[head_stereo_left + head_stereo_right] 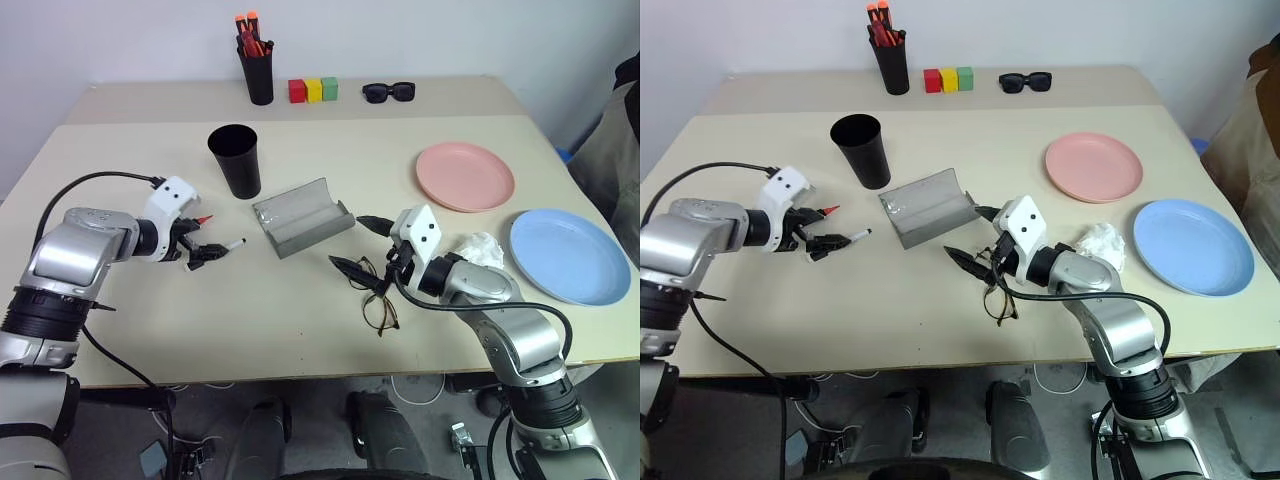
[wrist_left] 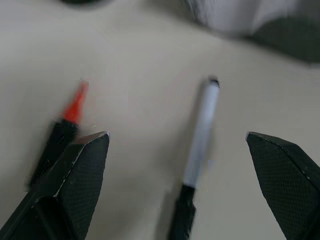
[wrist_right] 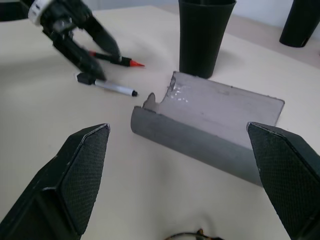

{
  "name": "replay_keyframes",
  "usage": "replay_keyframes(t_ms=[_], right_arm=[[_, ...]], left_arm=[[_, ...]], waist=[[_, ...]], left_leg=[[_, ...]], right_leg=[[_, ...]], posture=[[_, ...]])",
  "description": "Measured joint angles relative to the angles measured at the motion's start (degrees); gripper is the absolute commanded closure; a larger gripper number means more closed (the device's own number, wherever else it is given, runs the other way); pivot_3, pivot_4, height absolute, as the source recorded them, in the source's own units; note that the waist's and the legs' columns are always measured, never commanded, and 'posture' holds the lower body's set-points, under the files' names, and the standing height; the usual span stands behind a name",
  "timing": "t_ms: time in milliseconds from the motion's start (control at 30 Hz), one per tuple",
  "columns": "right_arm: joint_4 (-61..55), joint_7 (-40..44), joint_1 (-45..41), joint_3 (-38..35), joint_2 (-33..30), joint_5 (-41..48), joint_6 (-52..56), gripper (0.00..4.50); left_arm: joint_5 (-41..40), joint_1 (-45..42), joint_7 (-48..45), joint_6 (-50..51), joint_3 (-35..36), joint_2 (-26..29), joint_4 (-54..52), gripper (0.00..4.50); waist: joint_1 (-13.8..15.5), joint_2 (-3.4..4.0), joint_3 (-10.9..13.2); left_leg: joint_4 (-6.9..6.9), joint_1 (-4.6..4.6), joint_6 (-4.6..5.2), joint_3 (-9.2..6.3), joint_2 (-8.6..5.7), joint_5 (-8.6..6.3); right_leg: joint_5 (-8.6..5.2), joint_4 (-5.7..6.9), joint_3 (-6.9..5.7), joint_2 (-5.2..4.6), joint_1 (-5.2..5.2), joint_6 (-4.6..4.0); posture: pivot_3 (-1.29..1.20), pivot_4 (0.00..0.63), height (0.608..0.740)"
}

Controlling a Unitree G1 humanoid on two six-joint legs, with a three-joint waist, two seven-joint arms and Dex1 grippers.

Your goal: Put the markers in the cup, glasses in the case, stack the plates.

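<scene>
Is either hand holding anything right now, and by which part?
Nothing is held. The left hand is open over the white marker; the right hand is open above the glasses.

On the desk (image 1: 300, 320) the case (image 1: 300, 218) lies at the middle, with the cup (image 1: 235, 160) just behind it to the left. The two markers (image 1: 222, 246) lie left of the case. The glasses (image 1: 375, 295) lie in front of the case, to its right. The plates (image 1: 465, 176) sit side by side at the right, apart.
</scene>
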Motion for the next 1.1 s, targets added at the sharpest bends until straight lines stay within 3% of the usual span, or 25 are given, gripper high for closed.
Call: replay_keyframes(t_ms=[267, 300, 367, 600, 833, 1100], right_arm=[[0.0, -0.1, 0.0, 2.0, 1.2, -0.3, -0.2, 0.03], [0.0, -0.1, 0.0, 2.1, 1.2, -0.4, -0.3, 0.01], [0.0, -0.1, 0.0, 2.1, 1.3, -0.6, -0.6, 0.00], [0.1, -0.1, 0.0, 2.6, 1.5, -1.0, -1.2, 0.00], [0.1, 0.1, 0.0, 3.1, 1.5, -1.0, -1.2, 0.00], [0.2, 0.8, -1.3, 3.2, 1.2, -0.9, -1.1, 0.00]], left_arm=[[6.7, -9.3, -6.2, 0.1, -8.4, -4.1, 9.2, 0.00], [7.4, -9.9, -6.5, -0.1, -8.8, -4.4, 10.0, 0.25], [9.2, -11.1, -7.3, -1.1, -9.8, -4.9, 11.8, 0.86], [14.2, -12.7, -9.1, -3.9, -10.4, -5.6, 15.6, 4.43], [12.0, -6.8, -10.6, -4.2, -5.1, -4.7, 9.1, 4.43], [-0.8, 11.3, -7.1, -10.4, 17.7, -5.8, -10.3, 4.43]], waist=[[0.3, -0.01, 0.0], [0.3, -0.01, 0.0], [0.3, 0.00, 0.0], [0.1, 0.00, 0.0], [0.0, 0.00, 0.0], [0.2, -0.01, 0.0]], left_leg=[[0.06, -0.03, 0.00, -0.02, -0.02, 0.00], [0.06, -0.03, 0.00, -0.02, -0.02, 0.00], [0.06, -0.02, 0.00, -0.03, -0.02, 0.00], [0.06, -0.01, 0.01, -0.03, -0.02, 0.00], [0.05, -0.01, 0.02, -0.03, -0.01, 0.00], [0.07, -0.03, 0.01, -0.07, 0.05, 0.00]], right_leg=[[-0.01, 0.01, 0.00, -0.01, 0.02, 0.01], [-0.02, 0.01, 0.00, -0.01, 0.01, 0.01], [-0.01, 0.05, 0.00, 0.00, 0.02, 0.02], [-0.01, 0.08, 0.00, -0.01, 0.01, 0.07], [-0.01, 0.13, 0.01, -0.05, -0.02, 0.09], [0.00, 0.18, 0.00, -0.11, -0.07, 0.07]], posture=[[0.00, 0.150, 0.740], [0.00, 0.150, 0.740], [0.00, 0.150, 0.740], [0.00, 0.150, 0.740], [0.00, 0.150, 0.740], [0.00, 0.150, 0.740]])
